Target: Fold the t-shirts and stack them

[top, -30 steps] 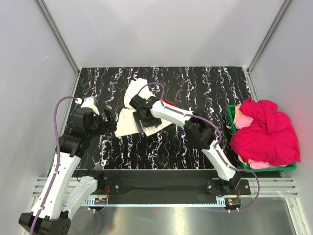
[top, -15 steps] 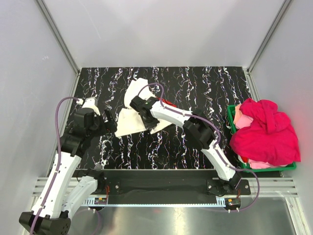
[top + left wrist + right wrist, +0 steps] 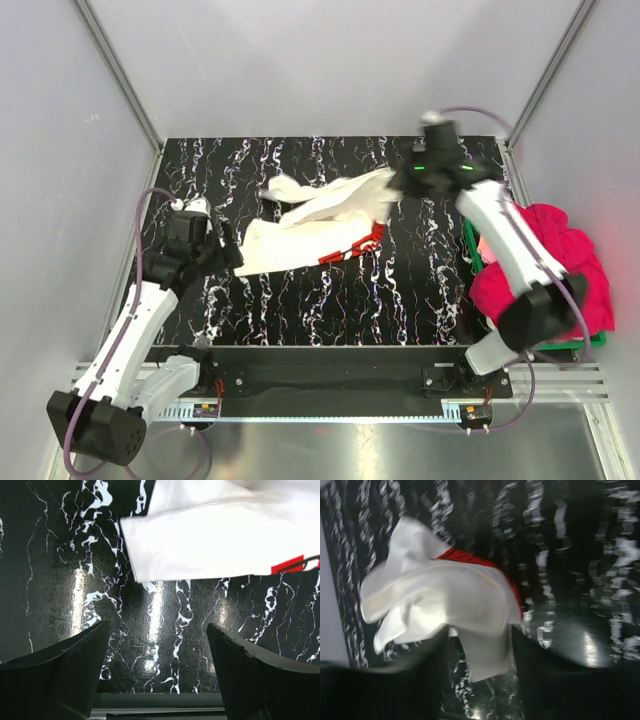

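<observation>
On the black white-veined marble table (image 3: 330, 300), magenta-pink cotton t-shirts (image 3: 545, 270) fill the green plastic basket (image 3: 468, 232); the white red-printed t-shirt (image 3: 300, 235) stretches mid-table, one end apparently pinched by the blurred right end effector (image 3: 395, 187); left end effector (image 3: 157, 665) spread, holding nothing

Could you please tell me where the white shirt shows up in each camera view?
Top external: white shirt stretched across the middle.
Left wrist: white shirt along the top edge.
Right wrist: white shirt bunched at centre-left.
Shared landmark: its red print, visible in all three.
</observation>
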`<state>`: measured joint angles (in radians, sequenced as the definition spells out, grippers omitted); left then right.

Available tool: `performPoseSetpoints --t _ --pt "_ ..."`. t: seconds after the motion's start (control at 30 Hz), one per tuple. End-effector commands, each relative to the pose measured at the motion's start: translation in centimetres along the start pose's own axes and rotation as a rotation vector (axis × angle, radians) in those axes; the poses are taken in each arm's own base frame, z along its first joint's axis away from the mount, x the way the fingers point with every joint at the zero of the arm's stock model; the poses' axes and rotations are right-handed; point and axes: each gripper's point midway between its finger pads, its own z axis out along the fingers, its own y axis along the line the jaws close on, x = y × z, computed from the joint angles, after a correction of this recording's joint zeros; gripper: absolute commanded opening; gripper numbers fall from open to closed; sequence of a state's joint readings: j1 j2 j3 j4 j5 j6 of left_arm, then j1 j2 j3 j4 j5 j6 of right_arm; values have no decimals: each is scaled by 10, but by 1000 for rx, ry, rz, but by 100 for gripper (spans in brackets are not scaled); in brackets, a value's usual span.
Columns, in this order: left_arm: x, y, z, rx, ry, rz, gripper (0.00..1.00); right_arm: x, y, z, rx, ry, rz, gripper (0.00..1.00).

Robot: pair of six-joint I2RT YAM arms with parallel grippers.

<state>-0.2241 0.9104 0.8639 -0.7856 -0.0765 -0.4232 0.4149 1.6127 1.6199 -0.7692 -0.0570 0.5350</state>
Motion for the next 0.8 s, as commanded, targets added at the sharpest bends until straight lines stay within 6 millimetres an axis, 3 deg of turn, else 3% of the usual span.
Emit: performPoseSetpoints --t 0.0,0.07,0.1,0.2,0.53,0.77 --pt "-13 -10 15 11 -18 -52 84 37 -55 2 30 91 161 85" --pt "-9 -14 33 16 12 -77 84 56 -79 7 90 141 166 99" --pt "-6 -14 40 10 28 -89 84 74 -93 13 125 187 178 100" --pt "0 -12 63 -20 71 -98 83 91 -99 15 114 221 187 100" --pt "-8 9 113 -157 104 -117 76 89 -89 -3 64 217 142 100" --pt "-11 21 149 -154 128 -148 74 103 -88 -13 32 231 136 100"
